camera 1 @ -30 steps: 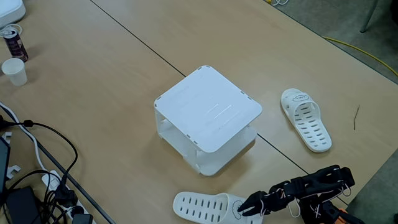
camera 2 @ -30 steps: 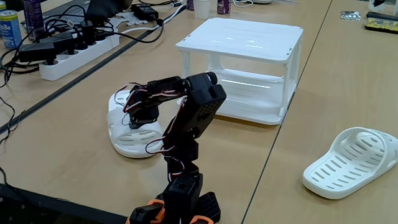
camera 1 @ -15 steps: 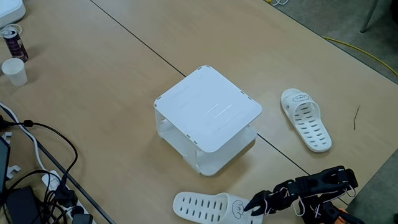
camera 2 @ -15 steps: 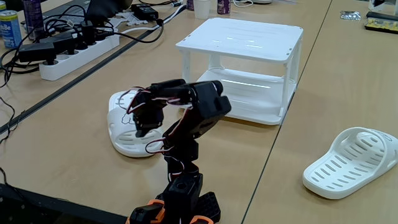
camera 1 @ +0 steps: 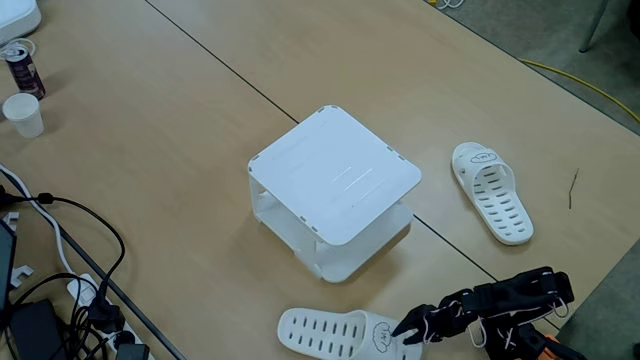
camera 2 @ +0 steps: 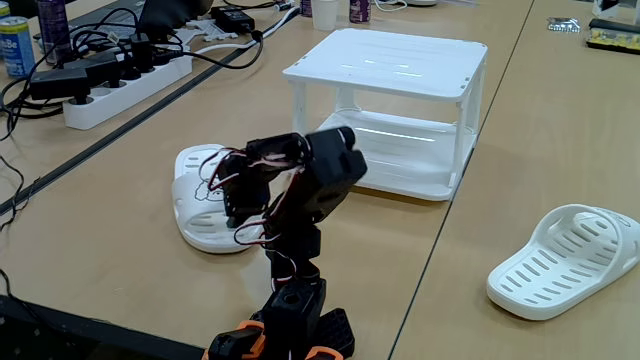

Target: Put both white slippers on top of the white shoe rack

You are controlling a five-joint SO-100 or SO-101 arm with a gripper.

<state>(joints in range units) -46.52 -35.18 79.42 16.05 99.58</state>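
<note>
One white slipper (camera 1: 335, 333) lies at the table's front edge, also seen from the side (camera 2: 200, 215). My gripper (camera 1: 405, 329) points down at its toe end (camera 2: 236, 205), by the drawn face. Wires and the black fingers blur together, so the jaw gap is unreadable. The second white slipper (camera 1: 493, 192) lies apart on the right (camera 2: 570, 258), with nothing touching it. The white shoe rack (camera 1: 335, 178) stands mid-table with a bare top panel (camera 2: 390, 60).
A power strip with tangled black cables (camera 2: 120, 70) lies at the left. A paper cup (camera 1: 22, 113) and a can (camera 1: 20, 66) stand far left. The table edge (camera 1: 600, 290) runs close beside the arm's base (camera 2: 290, 320).
The gripper has pulled back slightly along the near slipper toward its toe end and dipped lower over it. Both slippers and the rack have stayed put.
</note>
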